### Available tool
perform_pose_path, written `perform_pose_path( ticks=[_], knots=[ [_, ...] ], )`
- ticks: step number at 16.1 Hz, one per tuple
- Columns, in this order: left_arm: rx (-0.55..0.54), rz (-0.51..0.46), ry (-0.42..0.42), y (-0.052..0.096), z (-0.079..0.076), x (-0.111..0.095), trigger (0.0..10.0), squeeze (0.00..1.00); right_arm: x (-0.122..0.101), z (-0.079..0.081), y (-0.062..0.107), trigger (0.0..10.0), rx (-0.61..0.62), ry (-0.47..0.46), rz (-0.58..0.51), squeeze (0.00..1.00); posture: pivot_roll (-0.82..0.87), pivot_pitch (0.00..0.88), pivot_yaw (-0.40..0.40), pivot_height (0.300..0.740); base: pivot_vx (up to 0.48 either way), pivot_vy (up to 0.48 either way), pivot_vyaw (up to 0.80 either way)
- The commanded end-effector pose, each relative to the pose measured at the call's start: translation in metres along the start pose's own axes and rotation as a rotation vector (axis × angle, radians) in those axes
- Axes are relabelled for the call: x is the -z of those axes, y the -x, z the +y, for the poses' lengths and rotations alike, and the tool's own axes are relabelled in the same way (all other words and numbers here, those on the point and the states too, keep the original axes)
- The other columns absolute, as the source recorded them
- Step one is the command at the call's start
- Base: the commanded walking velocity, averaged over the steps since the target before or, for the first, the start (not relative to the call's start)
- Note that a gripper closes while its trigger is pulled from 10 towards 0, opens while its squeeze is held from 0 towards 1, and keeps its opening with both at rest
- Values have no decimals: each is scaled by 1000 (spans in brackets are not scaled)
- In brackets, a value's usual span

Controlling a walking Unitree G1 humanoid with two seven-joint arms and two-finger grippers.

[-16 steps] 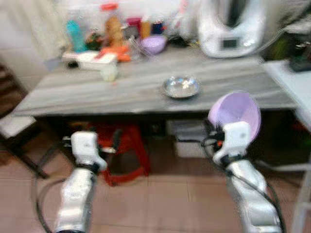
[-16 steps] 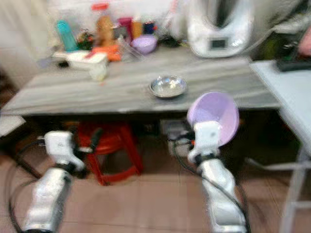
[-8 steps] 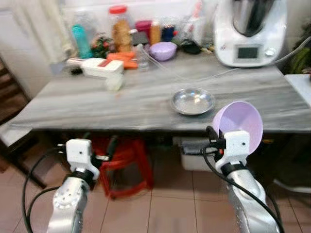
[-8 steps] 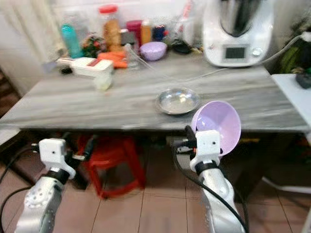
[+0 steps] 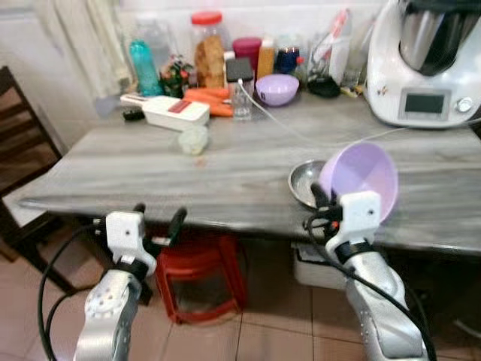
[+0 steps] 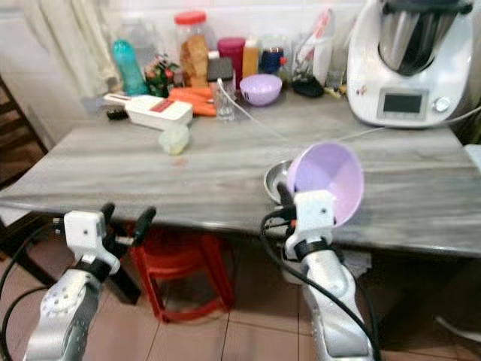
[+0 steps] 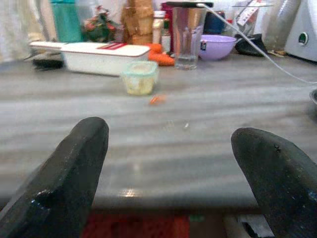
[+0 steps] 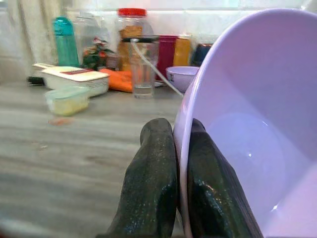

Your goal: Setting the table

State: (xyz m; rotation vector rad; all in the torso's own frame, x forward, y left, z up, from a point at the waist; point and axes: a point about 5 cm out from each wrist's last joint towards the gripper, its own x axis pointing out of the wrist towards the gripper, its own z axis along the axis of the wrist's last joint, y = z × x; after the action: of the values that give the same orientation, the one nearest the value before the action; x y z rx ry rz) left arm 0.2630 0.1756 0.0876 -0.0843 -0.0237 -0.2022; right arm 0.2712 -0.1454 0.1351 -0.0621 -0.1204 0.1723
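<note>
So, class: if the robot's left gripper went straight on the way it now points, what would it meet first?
The left gripper, open, points across the grey table just above its near edge. The way looks free at first; the small pale lidded container stands roughly ahead, probably first, though depth is unclear.

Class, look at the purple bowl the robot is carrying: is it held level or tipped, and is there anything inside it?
Tipped and empty. The purple bowl stands on edge, its rim pinched by the right hand, its bare inside facing the camera.
</note>
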Motion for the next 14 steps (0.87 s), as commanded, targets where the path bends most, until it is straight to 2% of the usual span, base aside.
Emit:
perform_pose_path(
  ticks=[1,5,8,10,11,14],
  knots=[
    [17,-1,0,-1,-4,-1,10000,0,-6,-5,0,10000,18,4,-24,0,-92,0,74,740,341,0,0],
    [24,7,4,-1,-5,0,10000,0,-7,-4,-3,10000,18,10,-23,0,-90,0,71,740,333,0,0],
    [72,-10,17,-1,-11,-1,10000,0,-7,-7,-9,10000,30,31,-19,0,-86,0,67,740,0,0,0],
    [150,-7,17,2,-18,-1,10000,0,-9,-9,-15,10000,27,50,-8,0,-82,0,65,740,0,0,0],
    [245,13,21,5,-25,1,10000,0,-10,-10,-23,10000,-2,60,15,0,-78,0,64,740,0,0,0],
    [318,19,34,9,-30,0,10000,0,-13,-11,-33,10000,-55,81,25,0,-72,0,63,740,0,0,0]
  ],
)
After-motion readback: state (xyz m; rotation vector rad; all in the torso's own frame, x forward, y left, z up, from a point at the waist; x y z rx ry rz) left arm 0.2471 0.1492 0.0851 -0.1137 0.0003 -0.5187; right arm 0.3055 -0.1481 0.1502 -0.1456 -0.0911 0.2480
